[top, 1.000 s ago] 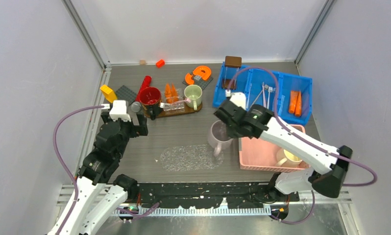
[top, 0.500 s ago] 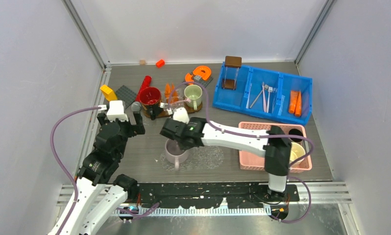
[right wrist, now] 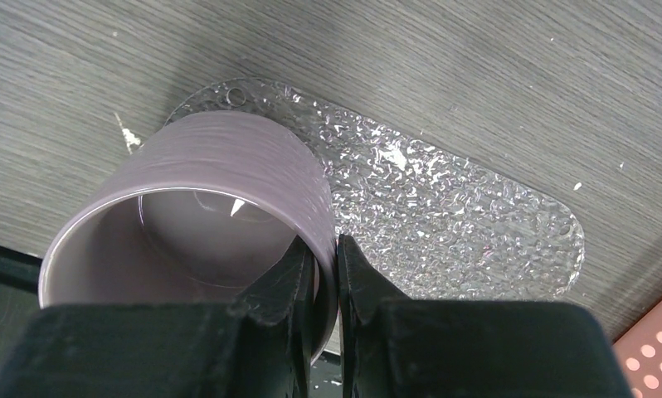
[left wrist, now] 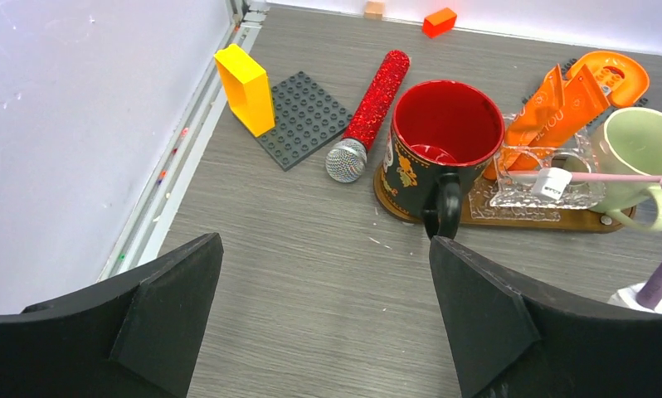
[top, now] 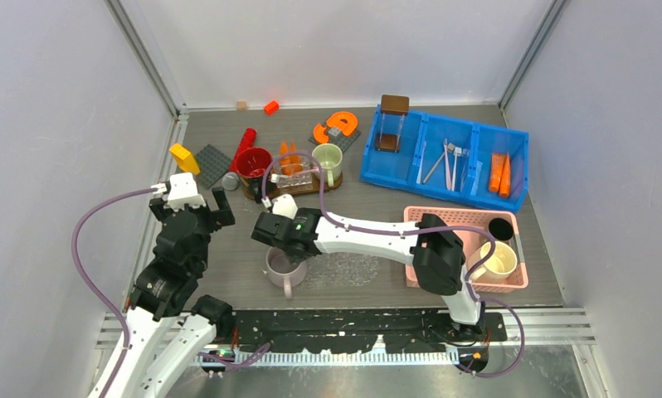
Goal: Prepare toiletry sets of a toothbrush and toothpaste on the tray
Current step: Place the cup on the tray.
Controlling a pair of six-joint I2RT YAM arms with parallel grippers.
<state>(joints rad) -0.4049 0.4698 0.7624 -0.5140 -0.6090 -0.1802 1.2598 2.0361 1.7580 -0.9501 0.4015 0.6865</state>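
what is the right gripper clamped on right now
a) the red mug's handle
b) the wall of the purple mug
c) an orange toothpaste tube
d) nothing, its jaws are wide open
B: the right wrist view shows the right gripper with one finger inside and one outside the purple mug, pinching its wall.
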